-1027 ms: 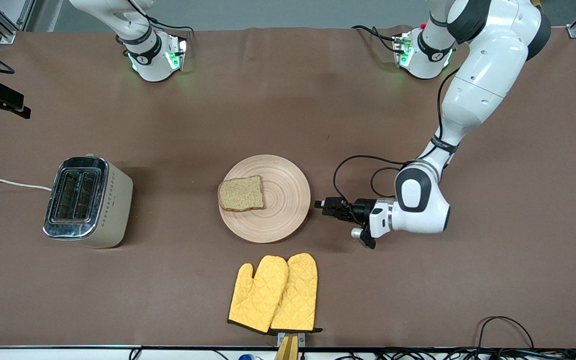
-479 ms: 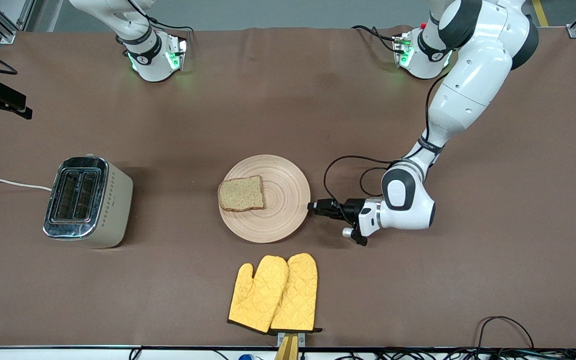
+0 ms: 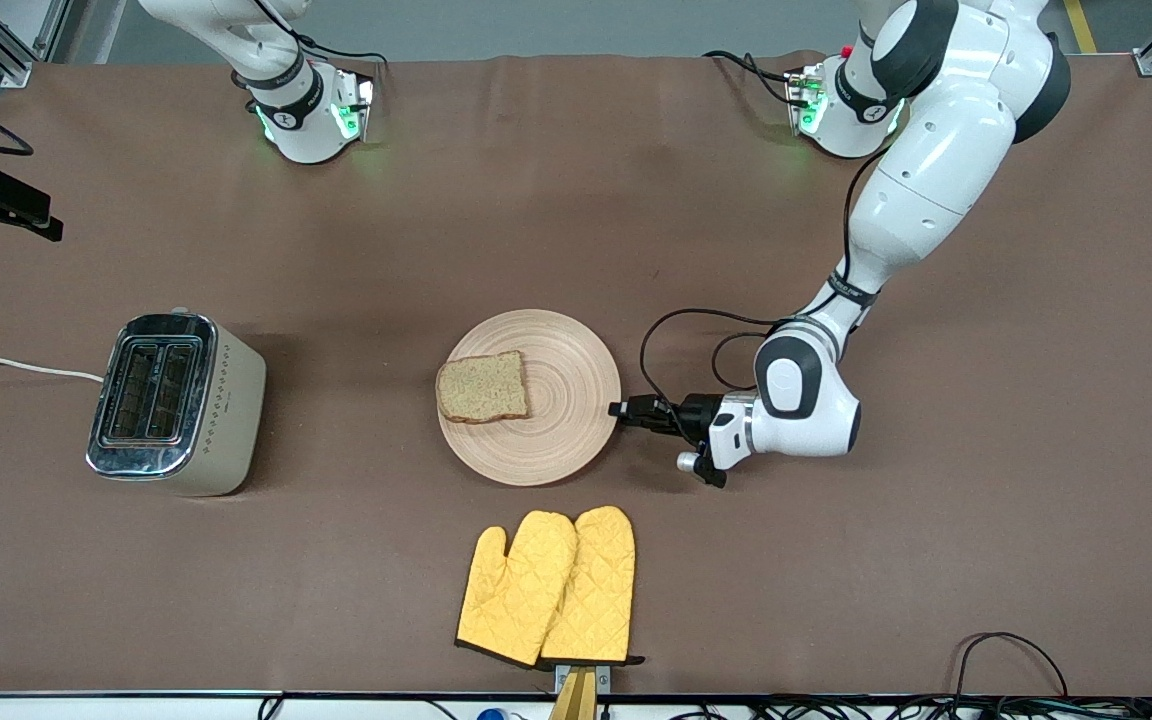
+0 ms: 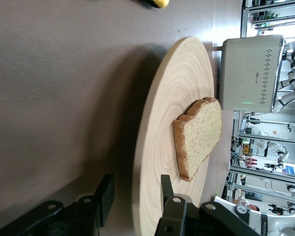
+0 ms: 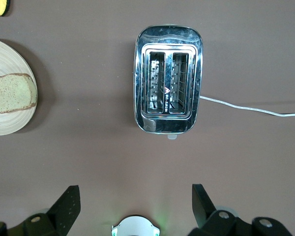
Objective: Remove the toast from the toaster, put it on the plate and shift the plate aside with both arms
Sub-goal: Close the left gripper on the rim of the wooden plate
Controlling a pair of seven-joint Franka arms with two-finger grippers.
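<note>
jaws spread on the left gripper (image 3: 620,409), straddling the rim of the plate (image 3: 566,420) at the edge toward the left arm's end of the counter (image 3: 936,560), not yet pinching. the toast (image 3: 482,387) lies flat on the plate. right gripper (image 5: 132,201) hangs over the toaster (image 5: 168,92), jaws wide apart, waiting.
</note>
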